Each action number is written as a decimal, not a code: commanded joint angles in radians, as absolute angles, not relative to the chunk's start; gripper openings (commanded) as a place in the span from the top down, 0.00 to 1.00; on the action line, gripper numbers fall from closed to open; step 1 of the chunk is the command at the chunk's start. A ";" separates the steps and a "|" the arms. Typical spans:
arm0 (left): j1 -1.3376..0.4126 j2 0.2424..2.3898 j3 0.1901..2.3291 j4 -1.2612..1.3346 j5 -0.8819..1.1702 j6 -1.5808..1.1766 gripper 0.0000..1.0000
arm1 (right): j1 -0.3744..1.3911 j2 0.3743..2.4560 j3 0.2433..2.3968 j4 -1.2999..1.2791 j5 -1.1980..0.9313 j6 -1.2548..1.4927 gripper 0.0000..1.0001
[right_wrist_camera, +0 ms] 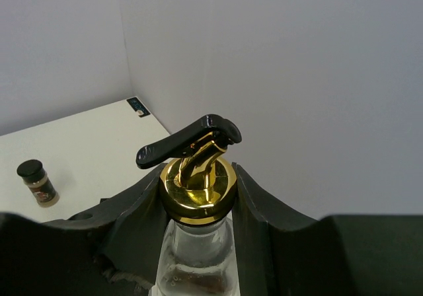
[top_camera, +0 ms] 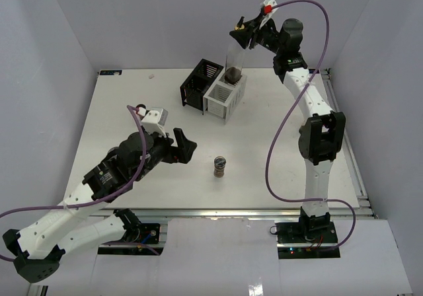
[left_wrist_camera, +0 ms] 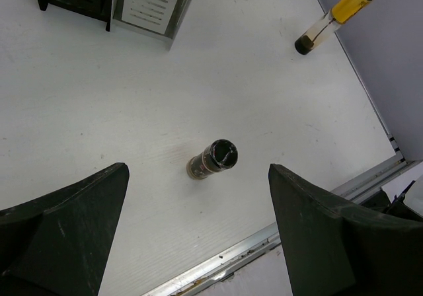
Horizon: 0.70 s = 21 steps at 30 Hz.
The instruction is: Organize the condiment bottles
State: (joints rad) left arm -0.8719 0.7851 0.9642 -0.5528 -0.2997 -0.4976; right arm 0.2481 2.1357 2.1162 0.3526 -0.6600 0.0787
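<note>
Now the right gripper is clamped on the tall bottle, its base at the top of the white rack. Well nearside of that rack, a jar stands upright and the left gripper gapes wide.

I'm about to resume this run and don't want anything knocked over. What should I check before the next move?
1. Right tool shut on tall clear glass bottle with brass spout: ok.
2. Bottle's base seated in white slatted rack box: cannot tell.
3. Left tool open: ok.
4. Small brown-filled jar with dark round lid upright on white table: ok.
5. Jar centred ahead of the left tool's gap, in the left wrist view: ok.
</note>
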 commanded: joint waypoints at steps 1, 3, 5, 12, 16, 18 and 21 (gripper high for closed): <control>-0.870 0.791 0.979 -0.530 -0.314 -0.480 0.02 | 0.242 2.141 2.186 0.536 -0.674 0.070 0.92; -0.871 0.793 0.977 -0.524 -0.314 -0.475 0.02 | 0.242 2.156 2.193 0.542 -0.683 0.072 0.92; -0.871 0.799 0.977 -0.517 -0.315 -0.471 0.02 | 0.242 2.166 2.190 0.547 -0.694 0.074 0.92; -0.871 0.810 0.971 -0.510 -0.314 -0.462 0.02 | 0.244 2.148 2.048 0.634 -0.773 0.110 0.92; -0.871 0.807 0.959 -0.501 -0.316 -0.461 0.02 | 0.242 2.134 1.930 0.706 -0.800 0.136 0.92; -0.870 0.807 0.957 -0.500 -0.315 -0.460 0.02 | 0.242 2.132 1.896 0.729 -0.804 0.138 0.92; -0.870 0.808 0.953 -0.502 -0.318 -0.459 0.02 | 0.242 2.136 1.839 0.767 -0.817 0.141 0.92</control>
State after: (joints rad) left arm -0.8719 0.8154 0.9611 -0.5222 -0.3050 -0.4692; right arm 0.2480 2.2002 1.8699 0.5800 -0.7750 0.1188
